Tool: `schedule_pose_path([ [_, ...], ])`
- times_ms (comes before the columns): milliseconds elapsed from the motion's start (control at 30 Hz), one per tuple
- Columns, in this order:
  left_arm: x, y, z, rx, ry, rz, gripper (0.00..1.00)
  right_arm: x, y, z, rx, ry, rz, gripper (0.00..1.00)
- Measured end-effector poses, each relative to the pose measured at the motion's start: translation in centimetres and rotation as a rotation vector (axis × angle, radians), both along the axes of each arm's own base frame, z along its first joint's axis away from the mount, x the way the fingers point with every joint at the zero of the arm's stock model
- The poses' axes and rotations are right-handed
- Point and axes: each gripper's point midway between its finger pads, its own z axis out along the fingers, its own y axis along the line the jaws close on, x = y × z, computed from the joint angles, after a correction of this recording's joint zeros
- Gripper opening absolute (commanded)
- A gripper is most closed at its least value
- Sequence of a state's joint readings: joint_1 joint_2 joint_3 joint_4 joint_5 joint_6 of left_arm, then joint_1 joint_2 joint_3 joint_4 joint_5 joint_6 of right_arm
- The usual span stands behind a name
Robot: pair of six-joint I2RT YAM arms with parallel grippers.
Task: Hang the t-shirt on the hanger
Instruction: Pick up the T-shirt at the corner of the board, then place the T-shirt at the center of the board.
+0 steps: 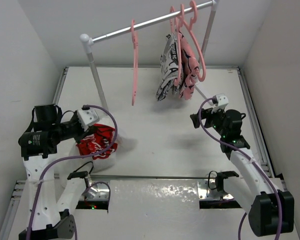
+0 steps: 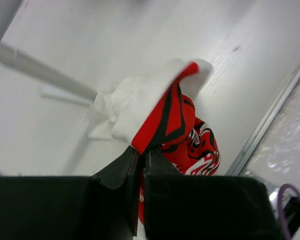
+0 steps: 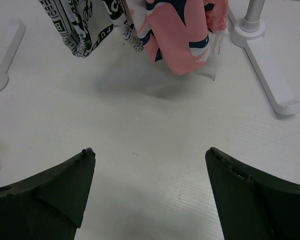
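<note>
A: Where do we find the small white t-shirt with the red Coca-Cola panel (image 1: 98,143)?

B: On the left side of the white table (image 1: 155,150), bunched under the left gripper (image 1: 91,130). The left wrist view shows us the black fingers (image 2: 121,169) pressed together on a fold of red and white cloth, so that gripper is clamped on the t-shirt (image 2: 160,112). The lower folds seem to rest on the table.

A: And the thin salmon-pink plastic hanger (image 1: 135,75)?

B: It hangs empty and alone on the silver rail (image 1: 140,25) at the back, well apart from the t-shirt.

A: What do we see between them?

B: The grey slanted post (image 1: 96,77) that holds up the left end of the rail stands just behind the t-shirt and shows in the left wrist view too (image 2: 40,70). The arm's purple cable (image 1: 115,131) loops right beside the cloth.

A: Anything else on the rail?

B: Towards the right end is a cluster of further pink hangers (image 1: 197,47), with a black-and-white patterned garment (image 1: 168,70) and a pink garment (image 1: 188,75) side by side.

A: The right gripper (image 1: 195,120)?

B: It is over bare table facing those two garments (image 3: 75,25) (image 3: 177,35) — jaws wide apart, nothing between them (image 3: 150,155). The rack's white foot (image 3: 270,75) lies just beyond it, towards the back.
</note>
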State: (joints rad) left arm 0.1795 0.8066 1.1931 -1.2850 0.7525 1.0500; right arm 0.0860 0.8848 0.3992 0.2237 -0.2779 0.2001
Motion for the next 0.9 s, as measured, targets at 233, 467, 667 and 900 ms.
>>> schedule_pose_path([
  [233, 0.5, -5.2, 3.6, -0.186, 0.000, -0.176, 0.00, 0.3, 0.2, 1.4, 0.011, 0.004, -0.001, 0.88],
  [467, 2.0, -12.1, 6.3, -0.281, -0.017, -0.322, 0.00, -0.1, 0.4, 0.4, 0.005, 0.110, 0.014, 0.90],
  [667, 4.0, -17.0, 9.7, -0.331, -0.062, -0.380, 0.00, 0.4, 0.4, 2.1, -0.026, 0.157, 0.030, 0.94],
  [900, 4.2, -17.1, 8.9, -0.290, -0.114, -0.409, 0.29, -0.2, 0.5, 3.1, -0.070, 0.192, 0.070, 0.95],
])
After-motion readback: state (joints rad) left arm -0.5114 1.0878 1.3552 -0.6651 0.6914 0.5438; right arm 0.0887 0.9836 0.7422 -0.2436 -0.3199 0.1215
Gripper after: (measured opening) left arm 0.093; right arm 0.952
